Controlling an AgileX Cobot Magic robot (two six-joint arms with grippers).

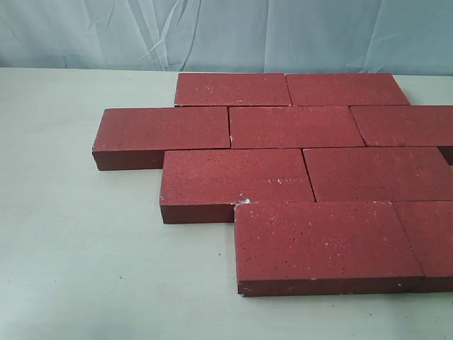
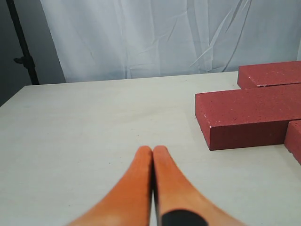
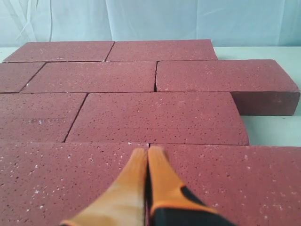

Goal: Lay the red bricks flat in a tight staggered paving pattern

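Nine red bricks (image 1: 297, 177) lie flat on the table (image 1: 71, 248) in four staggered rows, from close to the far edge under the curtain forward, the right-hand ends cut off by the exterior frame. Joints read as thin dark seams and the pattern looks essentially complete. The left gripper (image 2: 152, 150) has its orange fingers pressed together, holding nothing, and hovers over bare table near the exposed end face of a second-row brick. The right gripper (image 3: 147, 151) is likewise closed and empty, above the brick tops over a seam between two bricks. Handling estimate: heavy, rigid, grainy faces with good friction, so unlikely to slip. Corners are brittle (white chips show on several edges), so avoid knocking brick against brick. Any last tightening is best done by pushing low on a free end or long side face, or by pinching across the thickness at an overhanging end.
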